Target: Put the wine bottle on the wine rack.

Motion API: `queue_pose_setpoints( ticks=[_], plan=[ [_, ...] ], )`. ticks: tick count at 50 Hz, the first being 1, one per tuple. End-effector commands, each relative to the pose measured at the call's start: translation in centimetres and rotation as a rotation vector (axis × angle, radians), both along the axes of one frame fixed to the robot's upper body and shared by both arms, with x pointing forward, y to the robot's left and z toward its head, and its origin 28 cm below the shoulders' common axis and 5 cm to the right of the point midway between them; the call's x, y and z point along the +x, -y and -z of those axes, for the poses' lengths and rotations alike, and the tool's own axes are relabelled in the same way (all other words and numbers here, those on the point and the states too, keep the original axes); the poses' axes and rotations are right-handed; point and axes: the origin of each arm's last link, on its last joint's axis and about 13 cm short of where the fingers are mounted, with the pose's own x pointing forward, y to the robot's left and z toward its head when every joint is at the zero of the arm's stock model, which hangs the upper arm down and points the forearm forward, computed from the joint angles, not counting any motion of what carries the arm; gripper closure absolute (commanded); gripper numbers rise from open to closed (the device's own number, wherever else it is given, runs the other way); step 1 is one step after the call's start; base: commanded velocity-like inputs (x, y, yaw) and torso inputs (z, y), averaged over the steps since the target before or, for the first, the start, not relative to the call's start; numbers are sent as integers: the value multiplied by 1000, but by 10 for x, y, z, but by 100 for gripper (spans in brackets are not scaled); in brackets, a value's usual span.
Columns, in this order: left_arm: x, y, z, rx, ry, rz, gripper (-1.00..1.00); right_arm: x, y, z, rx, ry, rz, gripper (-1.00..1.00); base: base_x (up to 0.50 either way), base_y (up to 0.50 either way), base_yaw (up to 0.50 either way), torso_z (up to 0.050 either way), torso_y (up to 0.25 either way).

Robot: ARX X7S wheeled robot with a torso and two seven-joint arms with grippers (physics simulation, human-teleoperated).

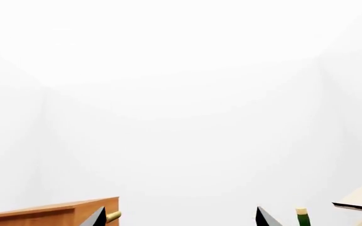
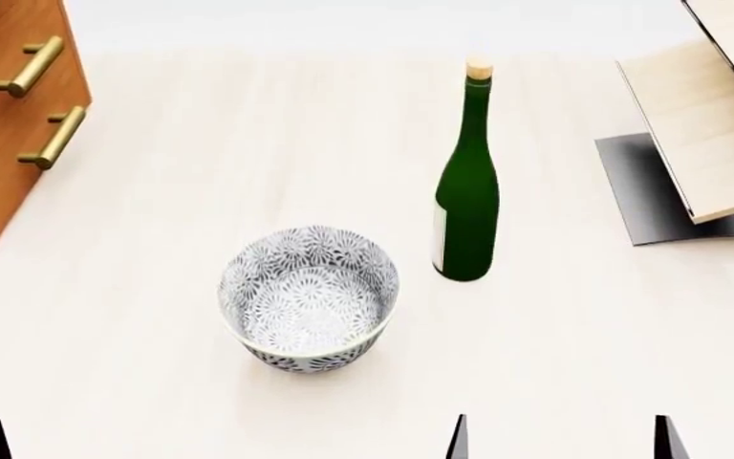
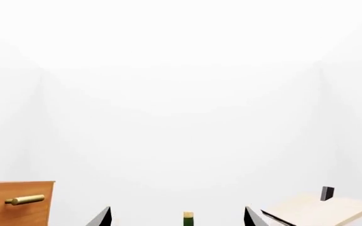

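Head view: wine bottle (image 2: 466,182) upright beside bowl (image 2: 310,296); both grippers' fingers (image 2: 461,438) seemingly spread, empty.

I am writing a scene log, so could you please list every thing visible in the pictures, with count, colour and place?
wine bottle: one, dark green with tan cork and pale label, upright at the table's middle, right of the bowl.
bowl: one, white with a grey-blue flower pattern, near side of the table, apart from the bottle.
wine rack: one, slanted light wood boards on a dark grey base, far right.
drawer cabinet: one, brown with brass handles, far left.
table: one, pale wood.
left gripper: black fingertips only, spread apart, holding nothing.
right gripper: black fingertips only, spread apart, holding nothing.
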Motion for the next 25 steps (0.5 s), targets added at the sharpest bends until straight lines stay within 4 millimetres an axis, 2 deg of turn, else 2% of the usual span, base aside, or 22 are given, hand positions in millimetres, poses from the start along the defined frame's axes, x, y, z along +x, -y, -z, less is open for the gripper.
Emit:
queue_pose_setpoints(
  ticks=[1, 25],
  plan=[
    [0, 0, -1, 6, 1, 5, -100, 1, 0, 0, 1, -6, -3, -100, 66, 0, 0, 0, 0],
    [0, 1, 1, 9, -4, 8, -100, 1, -1, 2, 5, -21, -13, -100, 66, 0, 0, 0, 0]
  ],
)
